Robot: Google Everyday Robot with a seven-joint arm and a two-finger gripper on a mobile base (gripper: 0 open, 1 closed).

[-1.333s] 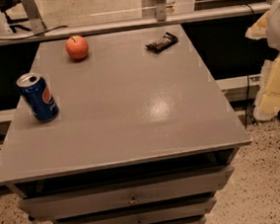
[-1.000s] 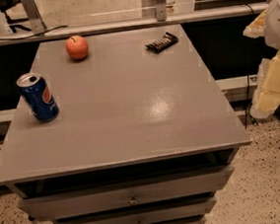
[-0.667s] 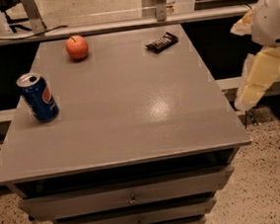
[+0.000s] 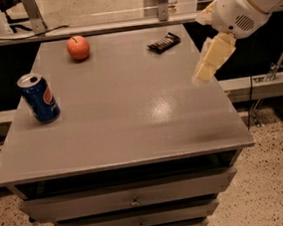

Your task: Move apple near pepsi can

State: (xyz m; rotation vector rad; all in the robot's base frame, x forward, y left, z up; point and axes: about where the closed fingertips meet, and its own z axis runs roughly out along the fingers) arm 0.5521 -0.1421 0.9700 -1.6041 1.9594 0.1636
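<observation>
The red-orange apple (image 4: pixel 78 47) sits on the grey table (image 4: pixel 132 126) at the far left, near the back edge. The blue pepsi can (image 4: pixel 39 98) stands upright near the table's left edge, well in front of the apple and apart from it. My gripper (image 4: pixel 203 73), cream-coloured at the end of a white arm, hangs above the table's right side. It is far to the right of both the apple and the can and holds nothing that I can see.
A dark flat snack bar wrapper (image 4: pixel 163 42) lies at the back right of the table. Drawers (image 4: pixel 135 201) run below the table's front edge. A rail and metal posts (image 4: pixel 161 3) stand behind the table. Speckled floor lies to the right.
The arm has swung in from the right, and the gripper has moved left from beside the table to above its right side. The apple, can and wrapper have not moved.
</observation>
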